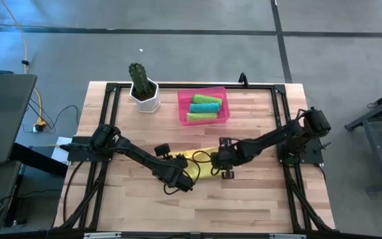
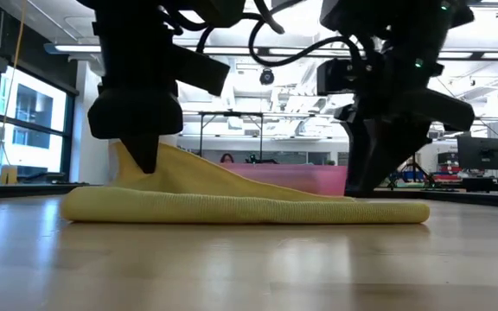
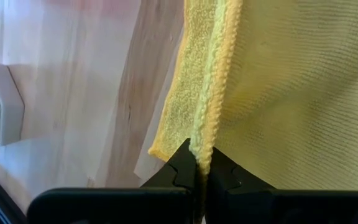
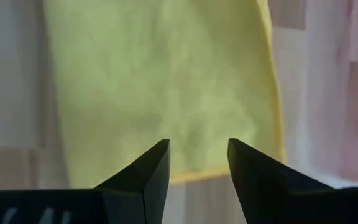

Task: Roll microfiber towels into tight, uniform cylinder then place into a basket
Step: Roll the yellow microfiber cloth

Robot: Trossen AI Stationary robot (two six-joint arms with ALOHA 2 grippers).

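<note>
Three rolled towels point(image 1: 204, 108) fill the basket point(image 1: 182, 109); left end effector point(image 3: 202, 177) pinches yellow towel point(image 2: 249, 206), right point(image 4: 197, 163) spread.

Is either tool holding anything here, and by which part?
The left tool is shut on the hemmed edge of the yellow microfiber towel, lifting it. The right tool is open, holding nothing.

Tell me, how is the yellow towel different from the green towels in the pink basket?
The yellow towel lies spread on the table; the green towels are rolled up. The yellow towel sits between both arms, pinched by the left claw, while the green towels rest untouched in the pink basket. Both look soft.
</note>
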